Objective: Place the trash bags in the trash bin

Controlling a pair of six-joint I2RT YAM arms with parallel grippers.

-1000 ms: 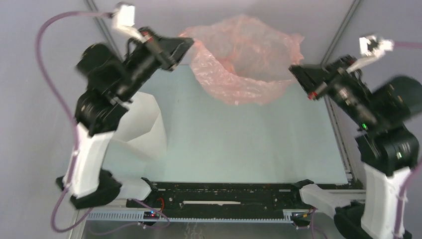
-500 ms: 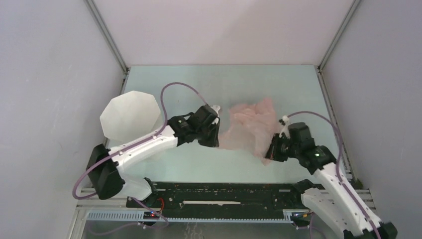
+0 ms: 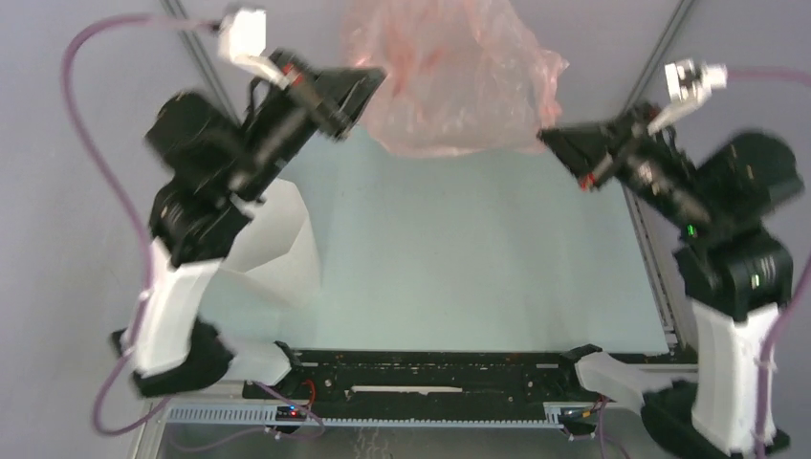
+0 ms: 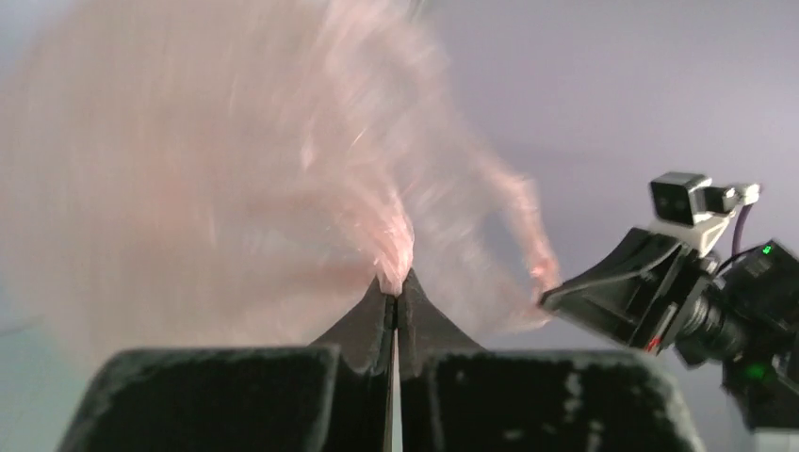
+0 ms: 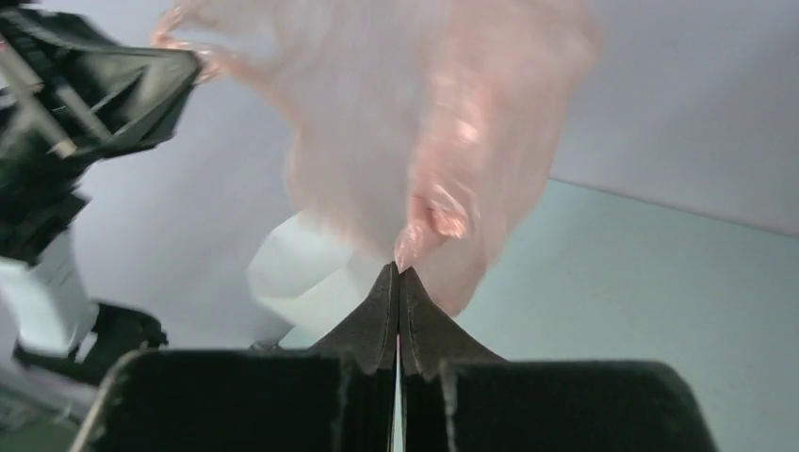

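Fingers [image 4: 363,328] on bag [image 3: 449,86] (above teal table [image 3: 459,258])

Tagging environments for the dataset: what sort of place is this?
Probably a lab robot cell, not a home or shop: plain grey panel walls joined by a metal frame post, a pale-green table, and a left arm and right arm bolted at its near edge, holding up a pink bag.

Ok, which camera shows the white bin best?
The top view: the bin stands at left on the table, partly behind the left arm. The right wrist view catches a blurred piece; the left wrist view shows none.
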